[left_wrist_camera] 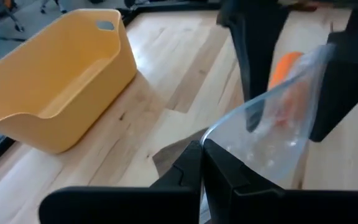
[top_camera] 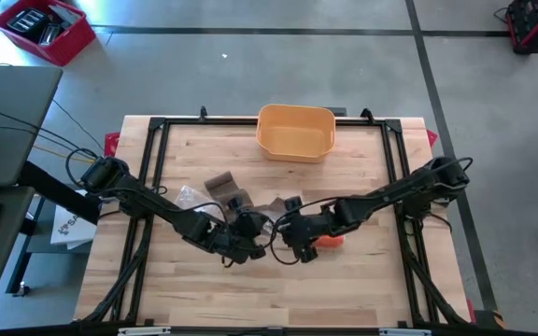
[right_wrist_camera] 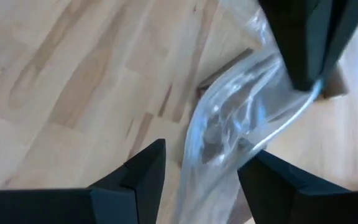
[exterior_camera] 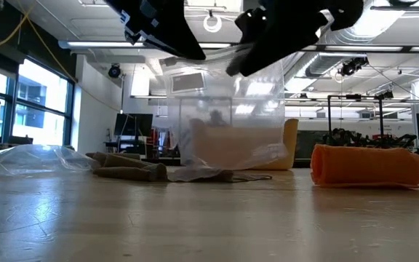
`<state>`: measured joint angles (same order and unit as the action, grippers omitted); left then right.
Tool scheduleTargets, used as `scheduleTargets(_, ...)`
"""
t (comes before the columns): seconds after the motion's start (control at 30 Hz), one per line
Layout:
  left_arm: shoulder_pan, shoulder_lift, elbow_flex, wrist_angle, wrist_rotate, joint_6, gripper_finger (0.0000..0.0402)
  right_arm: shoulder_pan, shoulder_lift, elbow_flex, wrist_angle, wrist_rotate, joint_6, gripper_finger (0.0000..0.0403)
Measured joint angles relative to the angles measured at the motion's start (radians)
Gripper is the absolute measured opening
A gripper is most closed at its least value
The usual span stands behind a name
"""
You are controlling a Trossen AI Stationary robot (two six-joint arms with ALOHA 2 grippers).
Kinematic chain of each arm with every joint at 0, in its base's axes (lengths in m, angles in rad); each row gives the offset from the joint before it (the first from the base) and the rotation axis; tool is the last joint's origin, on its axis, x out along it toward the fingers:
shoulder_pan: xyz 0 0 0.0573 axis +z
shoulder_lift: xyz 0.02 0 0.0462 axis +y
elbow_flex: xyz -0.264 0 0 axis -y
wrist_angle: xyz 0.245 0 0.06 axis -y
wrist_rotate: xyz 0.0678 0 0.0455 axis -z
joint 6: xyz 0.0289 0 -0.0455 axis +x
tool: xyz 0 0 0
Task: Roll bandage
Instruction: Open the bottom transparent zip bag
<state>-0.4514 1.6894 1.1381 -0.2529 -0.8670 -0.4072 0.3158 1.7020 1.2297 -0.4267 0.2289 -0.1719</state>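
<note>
A clear plastic bag (exterior_camera: 224, 124) hangs between my two grippers at the table's middle, its bottom resting on the wood. My left gripper (left_wrist_camera: 202, 163) is shut on the bag's top rim. My right gripper (right_wrist_camera: 207, 168) is open, with a finger on either side of the bag's upper part. An orange rolled bandage (exterior_camera: 369, 166) lies on its side on the table just to the right of the bag, close under my right arm (top_camera: 330, 241). A brown unrolled bandage (top_camera: 222, 184) lies flat to the left, farther back. My left gripper pinches the bag's top rim (left_wrist_camera: 205, 138) between its two shut fingers, coming slanting down from the table's left. The bag hangs below the fingers with its mouth gaping, and its bottom (exterior_camera: 224, 172) lies on the table. My right gripper straddles the bag's film (right_wrist_camera: 229, 124); I cannot tell whether its fingers touch it.
A yellow basket (top_camera: 295, 131) stands at the far edge, middle. A second crumpled clear bag (exterior_camera: 28, 156) lies at the left by the brown bandage. The near half of the table is bare wood.
</note>
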Motion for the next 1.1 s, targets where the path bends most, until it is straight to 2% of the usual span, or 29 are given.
scheduleTargets(0.23, -0.013, 0.000, 0.000, 0.017, -0.036, -0.007, 0.0000, 0.036, -0.014, 0.000, -0.019, 0.013, 0.022, 0.0183)
scheduleTargets(0.3, -0.020, -0.001, 0.000, 0.022, -0.040, -0.008, 0.0000, 0.055, -0.030, 0.000, -0.047, 0.113, 0.036, 0.0183)
scheduleTargets(0.4, -0.023, -0.001, 0.000, 0.016, -0.003, -0.010, 0.0000, 0.087, -0.069, 0.000, -0.119, 0.400, 0.119, 0.0183)
scheduleTargets(0.47, -0.023, -0.001, 0.000, 0.012, 0.004, -0.010, 0.0000, 0.100, -0.105, 0.000, -0.166, 0.503, 0.185, 0.0183)
scheduleTargets(0.53, -0.020, -0.001, 0.000, 0.013, 0.005, -0.010, 0.0000, 0.115, -0.139, 0.000, -0.180, 0.483, 0.219, 0.0183)
scheduleTargets(0.77, -0.007, -0.001, 0.000, 0.018, 0.012, -0.010, 0.0000, 0.151, -0.142, 0.000, -0.056, 0.218, 0.133, 0.0183)
scheduleTargets(0.93, -0.006, -0.001, 0.000, 0.032, 0.028, -0.026, 0.0000, 0.151, -0.082, 0.000, 0.039, 0.221, 0.035, 0.0183)
scheduleTargets(1.1, -0.006, -0.001, 0.000, 0.036, 0.062, -0.035, 0.0000, 0.142, -0.036, -0.001, 0.076, 0.326, -0.068, 0.0183)
